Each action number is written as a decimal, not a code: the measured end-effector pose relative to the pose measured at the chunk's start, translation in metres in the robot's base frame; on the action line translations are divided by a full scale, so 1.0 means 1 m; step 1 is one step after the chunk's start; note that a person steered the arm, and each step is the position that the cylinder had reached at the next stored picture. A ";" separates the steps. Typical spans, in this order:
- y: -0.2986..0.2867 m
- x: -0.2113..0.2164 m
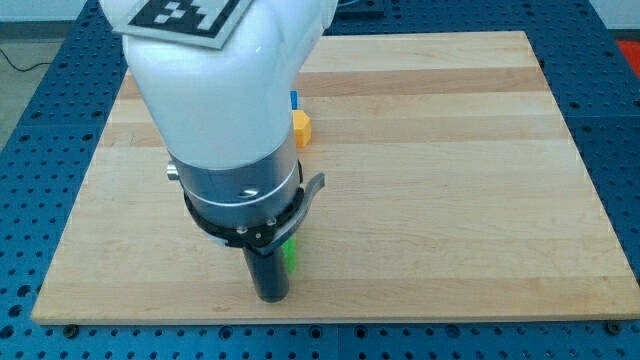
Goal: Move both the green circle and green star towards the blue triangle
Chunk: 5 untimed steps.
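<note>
My arm fills the view's left centre and hides much of the board. My rod comes down to the board near the view's bottom, its tip (272,297) at the dark lower end. A green block (291,257) shows as a sliver touching the rod's right side; its shape cannot be made out. A yellow block (301,127) sits at the arm's right edge higher up, with a small piece of a blue block (294,98) just above it. The other green block and the blue block's shape are hidden behind the arm.
The wooden board (450,180) lies on a blue perforated table (620,120). The board's bottom edge runs just below my tip.
</note>
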<state>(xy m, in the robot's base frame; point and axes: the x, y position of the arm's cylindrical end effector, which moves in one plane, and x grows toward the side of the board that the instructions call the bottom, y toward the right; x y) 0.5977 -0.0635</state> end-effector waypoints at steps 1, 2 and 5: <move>0.000 -0.004; 0.000 0.008; -0.001 -0.040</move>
